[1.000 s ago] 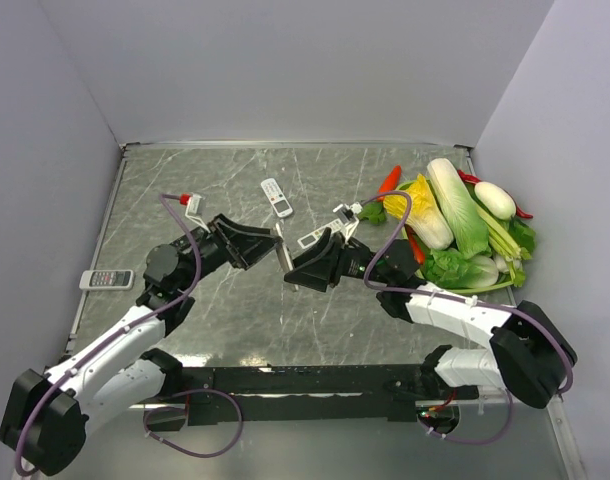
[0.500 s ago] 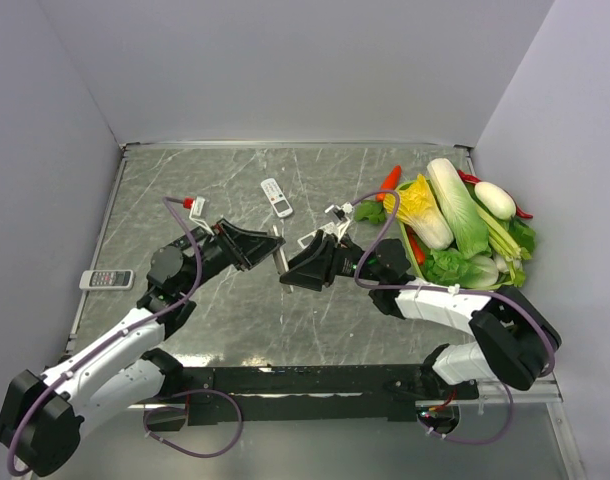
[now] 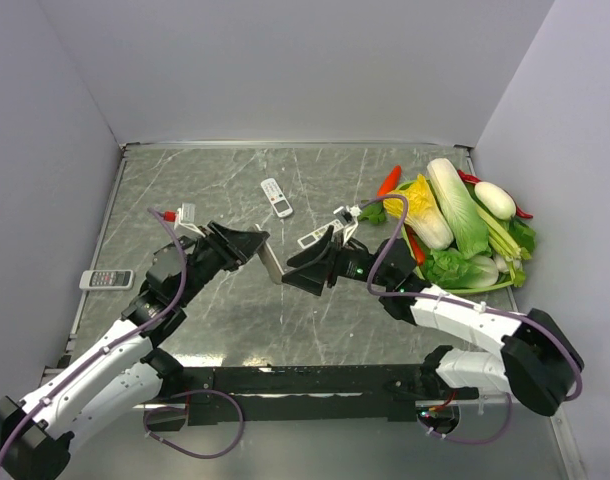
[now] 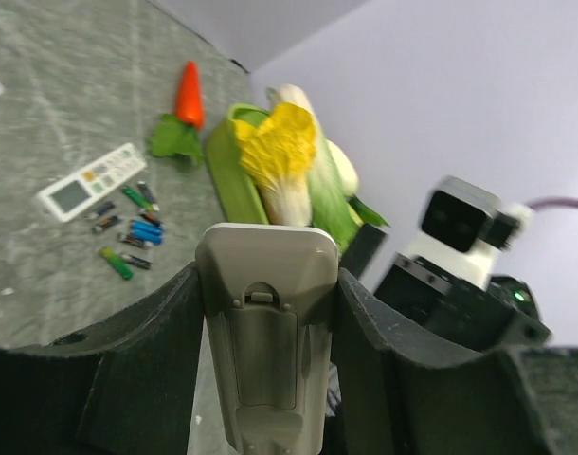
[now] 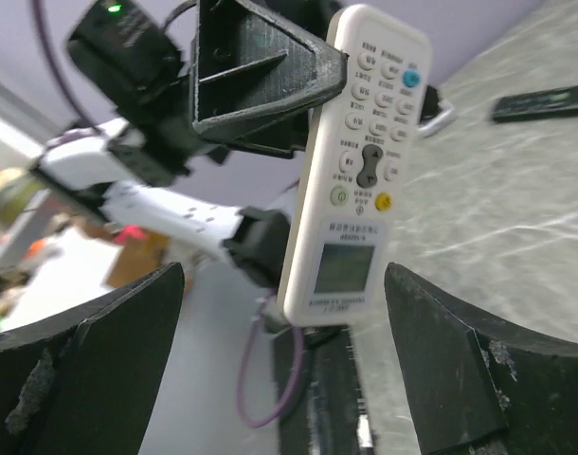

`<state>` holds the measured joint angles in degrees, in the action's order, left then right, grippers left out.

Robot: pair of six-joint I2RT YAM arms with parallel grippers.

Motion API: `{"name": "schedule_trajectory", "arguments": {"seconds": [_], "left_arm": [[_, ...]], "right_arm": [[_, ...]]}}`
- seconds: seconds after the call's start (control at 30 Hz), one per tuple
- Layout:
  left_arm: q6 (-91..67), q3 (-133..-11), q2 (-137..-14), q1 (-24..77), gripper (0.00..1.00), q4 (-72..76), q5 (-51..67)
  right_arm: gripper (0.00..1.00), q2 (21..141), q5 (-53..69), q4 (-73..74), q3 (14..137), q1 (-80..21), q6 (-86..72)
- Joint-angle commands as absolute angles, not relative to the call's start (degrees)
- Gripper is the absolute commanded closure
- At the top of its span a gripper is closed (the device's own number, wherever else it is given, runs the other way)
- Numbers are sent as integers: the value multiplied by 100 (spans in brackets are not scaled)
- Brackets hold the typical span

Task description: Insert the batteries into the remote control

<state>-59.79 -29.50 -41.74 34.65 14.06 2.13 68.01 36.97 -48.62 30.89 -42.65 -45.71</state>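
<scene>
The right gripper (image 3: pixel 293 272) has just spread wide and let go, so the remote control (image 4: pixel 265 313) hangs aloft, pinched by the left gripper (image 4: pixel 267 351) alone, cover unopened, batteries (image 4: pixel 133 232) waiting on the table (image 3: pixel 215 180).

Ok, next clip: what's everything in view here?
remote control: one, grey-beige back, white front, gripped in left hand
batteries: a handful, green, blue, dark, loose on table beside slim remote
slim remote: one, white, mid-table
small remote: one, white, dark end, beyond centre
edge remote: one, grey-white, table's left edge
vegetables: a pile, green, white, yellow, red, right side
left hand: black, shut on remote control
right hand: black, open, facing it
</scene>
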Motion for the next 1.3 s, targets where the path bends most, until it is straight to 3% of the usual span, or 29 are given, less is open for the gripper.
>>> {"name": "schedule_trajectory", "arguments": {"seconds": [0.0,0.27,0.63,0.77,1.03,1.1,1.23,1.27], "left_arm": [[-5932,-3296,-4087,3542,99,862,-518],[-6055,-3296,-4201,3595,99,747,-677],[-6135,-3252,-4166,3595,99,747,-791],[-6126,-3252,-4201,3595,99,773,-730],[-6012,-3304,-4201,3595,98,668,-659],[-5959,-3305,-4210,3595,94,650,-642],[-5845,-3296,-4184,3595,75,668,-598],[-5793,-3287,-4175,3595,60,677,-563]], "right_arm": [[6,6408,2867,-3545,3506,-4551,-3386],[9,6495,1303,-2541,3963,-5307,-2295],[18,7118,36,-2461,4333,-6029,-1696],[33,7242,9,-2514,4395,-6073,-1688],[77,7129,-158,-2338,4351,-6064,-1538],[97,7006,-228,-2207,4316,-6064,-1468],[100,6777,-290,-1934,4289,-6029,-1336],[100,6724,-273,-1890,4254,-6003,-1362]]}}
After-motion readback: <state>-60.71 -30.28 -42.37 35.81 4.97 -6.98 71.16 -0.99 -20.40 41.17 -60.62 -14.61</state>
